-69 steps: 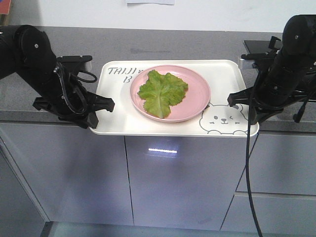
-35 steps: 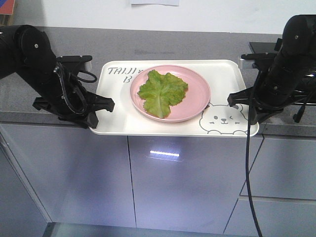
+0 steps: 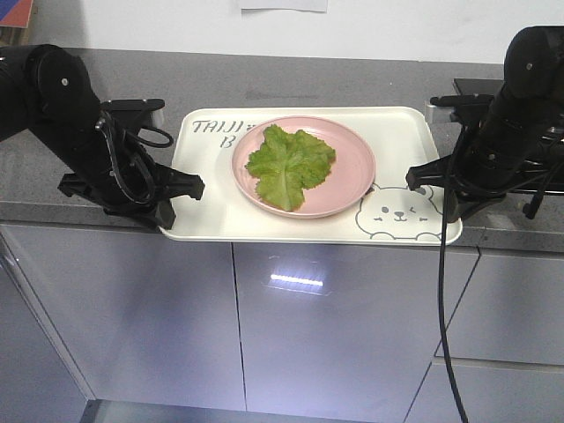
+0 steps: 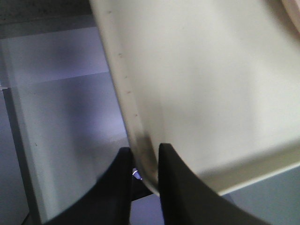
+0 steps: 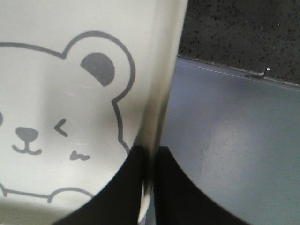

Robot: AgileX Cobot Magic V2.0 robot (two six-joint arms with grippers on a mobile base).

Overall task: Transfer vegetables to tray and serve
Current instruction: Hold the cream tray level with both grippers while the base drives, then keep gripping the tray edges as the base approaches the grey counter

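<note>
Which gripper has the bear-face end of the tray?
The right gripper: its fingers pinch the tray rim beside the winking bear face. The left gripper clamps the opposite end, nearer the lettering.

Round pink plate (image 3: 352, 167) at frame centre. Grey speckled table (image 3: 291, 75) spans full width. Glossy grey cabinet fronts (image 3: 159, 308) at 6 o'clock, glare on middle door. White wall (image 3: 159, 22) behind. Paper sheet (image 3: 284, 4) at 12 o'clock edge. Colourful object (image 3: 13, 18) in 10 o'clock corner. Flat black item (image 3: 480, 86) on table at 2 o'clock.
</note>
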